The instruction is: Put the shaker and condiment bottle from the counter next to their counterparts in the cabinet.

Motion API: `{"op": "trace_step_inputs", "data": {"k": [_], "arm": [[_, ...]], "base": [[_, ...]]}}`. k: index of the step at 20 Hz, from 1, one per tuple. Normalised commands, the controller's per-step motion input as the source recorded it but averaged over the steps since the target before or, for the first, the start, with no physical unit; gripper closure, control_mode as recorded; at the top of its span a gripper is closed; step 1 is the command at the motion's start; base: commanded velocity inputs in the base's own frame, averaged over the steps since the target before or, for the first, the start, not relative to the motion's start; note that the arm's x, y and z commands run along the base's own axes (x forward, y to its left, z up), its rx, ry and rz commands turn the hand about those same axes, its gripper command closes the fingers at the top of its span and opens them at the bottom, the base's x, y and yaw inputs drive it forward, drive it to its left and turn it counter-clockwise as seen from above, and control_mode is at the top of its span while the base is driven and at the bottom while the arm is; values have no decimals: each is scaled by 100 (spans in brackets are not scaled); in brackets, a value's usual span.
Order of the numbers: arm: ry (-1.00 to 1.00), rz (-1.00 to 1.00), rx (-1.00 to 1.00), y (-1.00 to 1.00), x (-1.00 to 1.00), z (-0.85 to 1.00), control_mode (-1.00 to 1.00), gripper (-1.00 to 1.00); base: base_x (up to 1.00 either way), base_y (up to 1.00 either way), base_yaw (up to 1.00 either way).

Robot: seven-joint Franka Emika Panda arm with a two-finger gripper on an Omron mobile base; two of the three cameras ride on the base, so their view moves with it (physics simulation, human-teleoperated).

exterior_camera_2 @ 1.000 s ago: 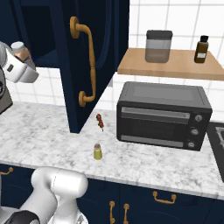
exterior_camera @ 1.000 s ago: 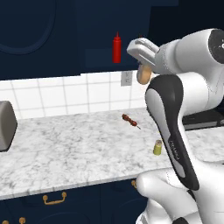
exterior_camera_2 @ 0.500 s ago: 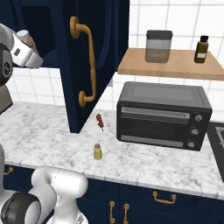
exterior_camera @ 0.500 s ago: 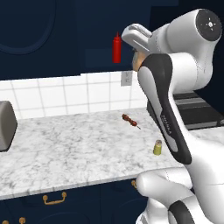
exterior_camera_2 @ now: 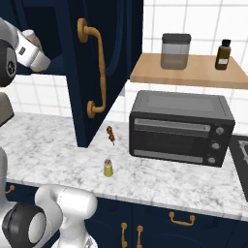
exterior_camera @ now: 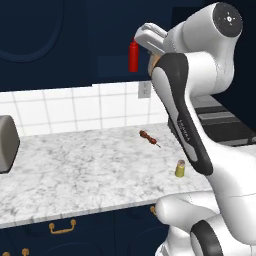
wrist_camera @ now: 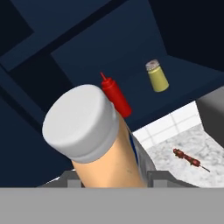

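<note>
My gripper [wrist_camera: 113, 180] is shut on the condiment bottle [wrist_camera: 107, 153], a stubby orange-tan bottle with a pale cap, which points at the cabinet [wrist_camera: 127, 52] nook. Inside the nook stand the counterparts: a slim red squeeze bottle [wrist_camera: 116, 96] and a bright yellow shaker [wrist_camera: 157, 76]. In the left base view the raised hand [exterior_camera: 150, 40] is just right of the red bottle [exterior_camera: 133, 56], and a sliver of the held bottle [exterior_camera: 155, 61] shows below it. The olive-yellow shaker [exterior_camera: 180, 169] [exterior_camera_2: 108, 168] stands upright on the counter [exterior_camera: 75, 170] near its front edge.
A small skewer [exterior_camera: 150, 138] [exterior_camera_2: 112, 135] lies on the counter behind the shaker. The open navy cabinet door [exterior_camera_2: 97, 72] with a brass handle hangs beside my hand. A black toaster oven [exterior_camera_2: 181, 127] sits to the right under a wooden shelf [exterior_camera_2: 193, 72]. A grey appliance [exterior_camera: 7, 150] is at the far left.
The arm has risen and carried the condiment bottle up and left, closer to the red bottle in the cabinet. The shaker on the counter has not moved.
</note>
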Motion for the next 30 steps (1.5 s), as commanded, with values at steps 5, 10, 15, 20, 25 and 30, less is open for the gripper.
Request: {"op": "trace_step_inputs", "data": {"k": [5, 10, 15, 20, 25, 30], "arm": [[0, 2, 0, 9, 37, -5, -100, 100], [2, 3, 0, 9, 36, -11, -100, 100], [3, 2, 0, 11, 30, -14, -100, 100], [3, 1, 0, 9, 26, -3, -100, 100], [0, 0, -1, 3, 22, -4, -100, 100], [0, 0, -6, 3, 12, -5, -100, 100]], "base": [[0, 0, 0], [0, 0, 0], [0, 0, 0], [0, 0, 0], [0, 0, 0], [0, 0, 0]]}}
